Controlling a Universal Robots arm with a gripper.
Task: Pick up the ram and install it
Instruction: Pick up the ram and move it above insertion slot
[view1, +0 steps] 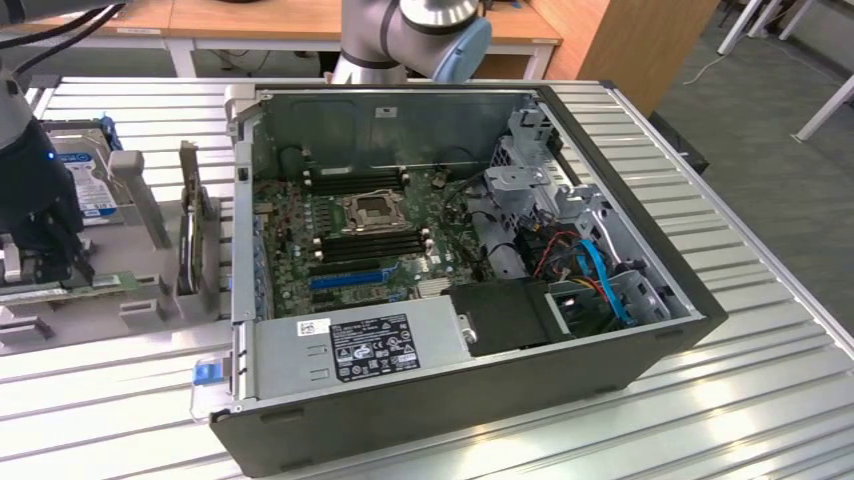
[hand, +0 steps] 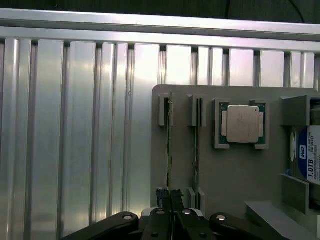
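Closest in: fingers (hand: 163, 197) pinched shut on the near end of the ram (hand: 170, 145), stick edge-on and held above its slot of the grey holder (hand: 225, 175). Just beside the fingers: second slot, another thin board (hand: 197, 142) on edge. Further out to that same side: square silver processor (hand: 242, 125) in its recess, then hard drive (hand: 312, 157). Underneath: ribbed metal worktop (hand: 75, 125). Well apart from the fingers: open computer case (view1: 467, 250).
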